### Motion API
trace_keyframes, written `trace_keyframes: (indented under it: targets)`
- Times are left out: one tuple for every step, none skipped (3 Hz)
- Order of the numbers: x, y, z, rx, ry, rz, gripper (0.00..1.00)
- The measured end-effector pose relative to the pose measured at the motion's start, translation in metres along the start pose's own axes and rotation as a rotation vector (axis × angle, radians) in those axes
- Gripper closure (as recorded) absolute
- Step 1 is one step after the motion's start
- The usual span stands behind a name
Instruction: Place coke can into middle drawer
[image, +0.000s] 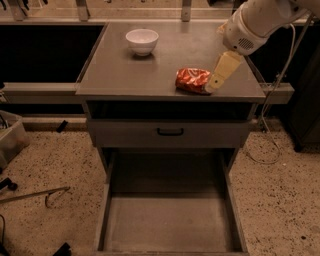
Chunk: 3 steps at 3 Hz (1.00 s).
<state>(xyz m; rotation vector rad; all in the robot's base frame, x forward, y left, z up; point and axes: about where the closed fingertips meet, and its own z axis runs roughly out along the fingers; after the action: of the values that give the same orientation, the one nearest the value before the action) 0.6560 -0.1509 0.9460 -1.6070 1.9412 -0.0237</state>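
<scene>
The coke can (192, 80) is a crumpled red-orange can lying on its side on the grey counter top (150, 70), near the front right. My gripper (215, 85) reaches down from the upper right on a white arm (255, 22), and its cream tip sits right beside the can's right end, but well above the counter. I cannot tell whether it touches the can. The middle drawer (170, 222) is pulled out wide below, with a bare grey floor and low side walls.
A white bowl (142, 40) stands at the back left of the counter. A shut drawer front with a black handle (170, 132) sits under the counter top. A cable (265, 150) hangs on the right. Loose items (35, 196) lie on the speckled floor at the left.
</scene>
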Motion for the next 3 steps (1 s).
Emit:
trace_keyframes:
  targets:
    - [0.003, -0.023, 0.016, -0.007, -0.017, 0.021, 0.0]
    - [-0.004, -0.039, 0.035, -0.026, -0.028, 0.015, 0.0]
    - [-0.012, -0.045, 0.055, -0.052, -0.036, 0.007, 0.0]
